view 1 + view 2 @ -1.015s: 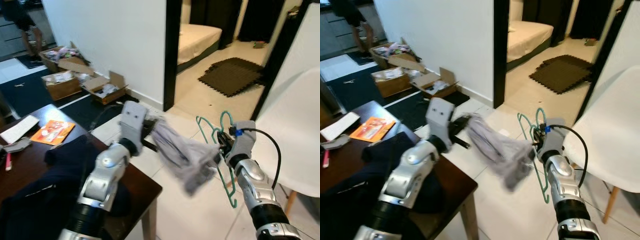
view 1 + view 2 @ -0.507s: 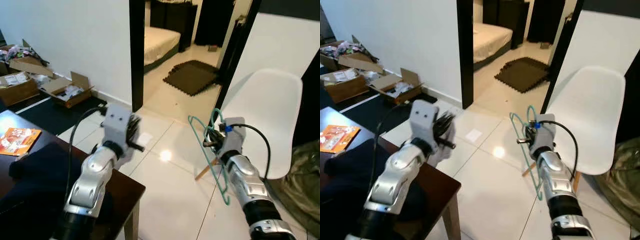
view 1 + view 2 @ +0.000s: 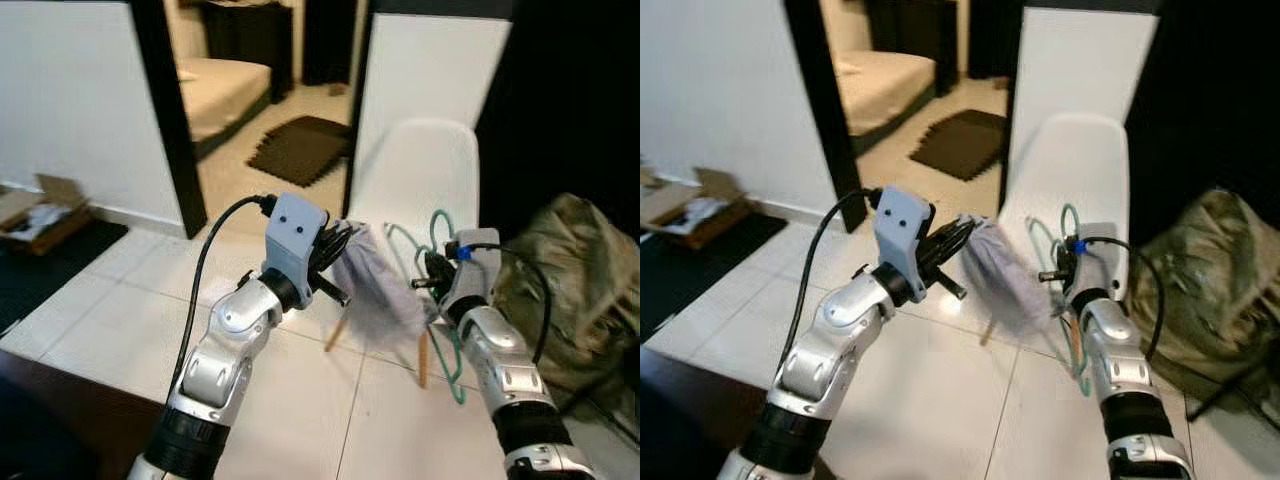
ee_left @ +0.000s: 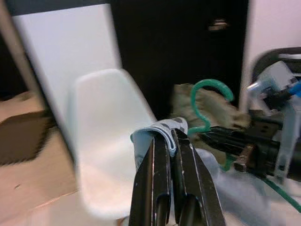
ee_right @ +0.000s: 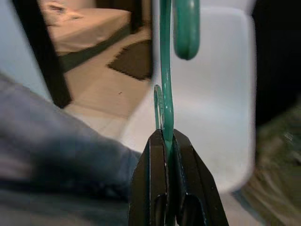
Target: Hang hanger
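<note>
A green wire hanger (image 5: 165, 84) stands upright in my right gripper (image 3: 421, 283), whose fingers are shut on its stem just below the hook (image 4: 211, 84). A grey cloth (image 3: 375, 295) swings toward the hanger from my left gripper (image 3: 338, 256), which is shut on a folded edge of that cloth (image 4: 157, 134). Both grippers are held up at chest height, a short way apart, in front of a white chair (image 3: 420, 165). The hanger's lower part hangs below my right wrist, partly behind the cloth.
An olive bag (image 3: 575, 270) lies on the floor right of the chair. An open doorway on the left leads to a bed (image 3: 225, 85) and a dark mat (image 3: 300, 150). A cardboard box (image 3: 40, 215) sits far left. A dark table corner (image 3: 40, 430) shows at lower left.
The camera has swung right: table and boxes have slid off to the left, the chair and olive bag now face me. The cloth again swings from the left gripper toward the right one. Both grips are unchanged.
</note>
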Robot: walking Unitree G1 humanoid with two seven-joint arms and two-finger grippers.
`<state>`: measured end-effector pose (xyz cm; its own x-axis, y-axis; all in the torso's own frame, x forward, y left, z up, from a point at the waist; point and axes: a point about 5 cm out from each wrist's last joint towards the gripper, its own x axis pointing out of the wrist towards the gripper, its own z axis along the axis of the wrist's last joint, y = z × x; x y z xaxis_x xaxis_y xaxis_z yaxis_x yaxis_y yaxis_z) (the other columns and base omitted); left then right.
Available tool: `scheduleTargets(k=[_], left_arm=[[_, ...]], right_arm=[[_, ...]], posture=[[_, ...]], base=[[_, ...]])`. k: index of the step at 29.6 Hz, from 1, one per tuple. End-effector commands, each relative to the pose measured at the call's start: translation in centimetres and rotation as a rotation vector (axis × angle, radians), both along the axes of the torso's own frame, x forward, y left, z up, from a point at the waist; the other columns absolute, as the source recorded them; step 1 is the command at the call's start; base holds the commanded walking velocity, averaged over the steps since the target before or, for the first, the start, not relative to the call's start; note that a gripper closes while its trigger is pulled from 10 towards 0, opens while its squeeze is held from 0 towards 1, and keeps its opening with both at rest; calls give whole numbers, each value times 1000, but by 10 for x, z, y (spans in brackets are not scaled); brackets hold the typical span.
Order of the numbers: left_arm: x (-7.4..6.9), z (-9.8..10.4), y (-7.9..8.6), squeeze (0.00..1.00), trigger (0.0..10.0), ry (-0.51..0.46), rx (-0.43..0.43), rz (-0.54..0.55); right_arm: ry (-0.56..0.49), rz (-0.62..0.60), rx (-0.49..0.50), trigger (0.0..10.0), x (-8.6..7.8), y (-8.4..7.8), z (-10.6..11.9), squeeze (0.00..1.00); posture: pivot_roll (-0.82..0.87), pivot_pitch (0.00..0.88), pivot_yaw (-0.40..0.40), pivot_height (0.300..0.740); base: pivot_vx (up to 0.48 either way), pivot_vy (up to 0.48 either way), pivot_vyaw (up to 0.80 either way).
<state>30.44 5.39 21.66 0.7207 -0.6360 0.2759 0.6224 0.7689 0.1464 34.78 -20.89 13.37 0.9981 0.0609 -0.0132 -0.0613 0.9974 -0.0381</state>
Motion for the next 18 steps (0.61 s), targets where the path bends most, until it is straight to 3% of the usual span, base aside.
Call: scheduleTargets(k=[1, 5, 11, 15, 18], left_arm=[[-2, 5, -2, 0, 10000, -25, -3, -38], [-2, 7, -1, 0, 10000, -31, -5, -52], [14, 4, 17, 0, 10000, -37, 37, 24], [17, 5, 22, 0, 10000, -47, 47, 39], [24, 5, 35, 0, 10000, -67, 102, 71]], right_arm=[[1, -11, 6, 10000, -1, -1, 1, 0], [0, -14, 8, 10000, -1, -2, 2, 0], [4, 5, 29, 10000, -4, -1, 1, 0], [0, 26, 32, 10000, -5, -1, 2, 0], [-5, 68, 37, 10000, -5, -4, 5, 0]], posture=[[-18, 0, 10, 740], [-22, 0, 14, 740], [-33, 0, 17, 740], [-35, 0, 14, 740], [-38, 0, 7, 740]], base=[[0, 0, -800], [0, 0, -800], [0, 0, -800], [0, 0, -800], [0, 0, -800]])
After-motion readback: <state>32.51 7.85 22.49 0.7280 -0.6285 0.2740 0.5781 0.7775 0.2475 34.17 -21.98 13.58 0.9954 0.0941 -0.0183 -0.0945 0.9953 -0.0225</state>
